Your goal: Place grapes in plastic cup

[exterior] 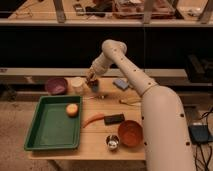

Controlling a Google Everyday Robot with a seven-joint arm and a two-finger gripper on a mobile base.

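The white arm reaches from the lower right of the frame up and over to the far side of the counter [100, 145], bending at a rounded elbow near the upper middle. Its pincer [91, 77] hangs at the back of the counter, just left of centre in the frame, directly over the plastic cup [94, 86]. Whether the pincer is clenched or released I cannot tell from here, and the grapes are not something I can pick out; there is only a dark patch where the pincer meets the cup's mouth.

The plastic cup stands upright near the counter's far edge. Just beside it, to the left, stands a whitish cup [77, 84], and further left sits a purple bowl [56, 85].

A green tray [45, 132] fills the left part of the counter, and a round yellowish fruit [72, 109] lies in its upper right corner. Just right of the tray lies an orange carrot [93, 120], with a flat black object [114, 119] beside it. Toward the lower centre of the frame sits an orange bowl [130, 133], and a small shiny metal cup [113, 142] stands touching or nearly touching its left side. A bluish sponge-like block [120, 84] rests at the back, right of the plastic cup, near the arm.
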